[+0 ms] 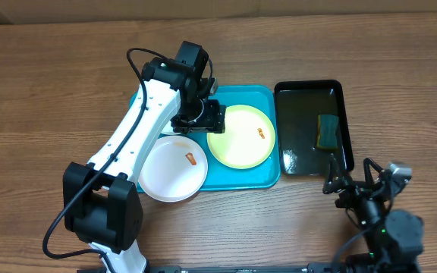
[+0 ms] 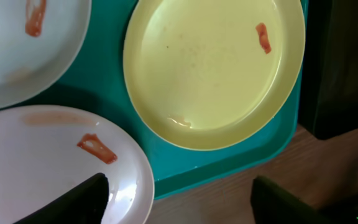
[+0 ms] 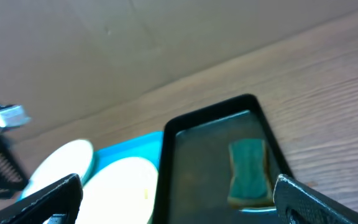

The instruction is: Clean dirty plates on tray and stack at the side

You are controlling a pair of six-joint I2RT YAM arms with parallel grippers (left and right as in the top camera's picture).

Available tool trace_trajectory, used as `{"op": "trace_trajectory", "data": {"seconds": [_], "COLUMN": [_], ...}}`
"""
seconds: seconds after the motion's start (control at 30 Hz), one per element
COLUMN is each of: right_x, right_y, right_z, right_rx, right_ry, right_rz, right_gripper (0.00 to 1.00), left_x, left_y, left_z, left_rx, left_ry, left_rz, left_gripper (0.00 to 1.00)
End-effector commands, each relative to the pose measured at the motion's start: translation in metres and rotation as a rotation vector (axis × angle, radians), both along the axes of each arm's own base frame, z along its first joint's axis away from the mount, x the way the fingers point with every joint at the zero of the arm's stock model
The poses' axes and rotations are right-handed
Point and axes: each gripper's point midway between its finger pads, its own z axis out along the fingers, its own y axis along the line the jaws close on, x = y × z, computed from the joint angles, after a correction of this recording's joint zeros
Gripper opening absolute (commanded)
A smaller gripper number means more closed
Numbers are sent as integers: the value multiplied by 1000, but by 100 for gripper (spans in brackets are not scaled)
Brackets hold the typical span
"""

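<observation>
Hovering left claw [image 2: 179, 183] agape over tray [image 2: 114, 93] | right claw [image 3: 179, 186] agape | third plate [image 2: 17, 68] seemingly hidden overhead

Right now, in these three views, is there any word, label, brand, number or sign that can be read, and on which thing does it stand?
None: no readable text shows on the yellow-green plate, the white plates, the tray, the black basin, the sponge, the left arm or the right arm.
The brown-orange smears are not writing.
</observation>
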Motion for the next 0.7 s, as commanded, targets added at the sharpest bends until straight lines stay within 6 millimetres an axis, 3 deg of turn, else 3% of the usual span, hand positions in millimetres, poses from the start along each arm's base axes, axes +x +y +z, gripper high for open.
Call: {"op": "trace_trajectory", "data": {"seconds": [0.0,0.13,0.23,0.3,0.4,0.57,0.67], "right_x": [0,15,28,36,42,53,62], "right_y": [5,14,19,20,21,18,12], "right_z": [54,80,84,82,70,30,11], "right_rx": [31,18,12,3,-19,-98,-129], "right_ry": [16,251,444,575,753,933,1000], "right_rz": [24,62,82,78,81,97,66], "right_gripper": [100,100,100,100,100,100,93], "left_x": [7,5,5,4,4,4,2], "left_y": [0,1,4,4,8,15,13], "left_z": [-2,-4,-6,-9,-18,-40,-51], "left_rx": [59,108,139,143,159,192,190], "left_ry": [-23,-35,-42,-36,-36,-42,-40], "left_rz": [46,39,38,62,69,105,121], "left_gripper": [69,57,45,42,41,42,40]}}
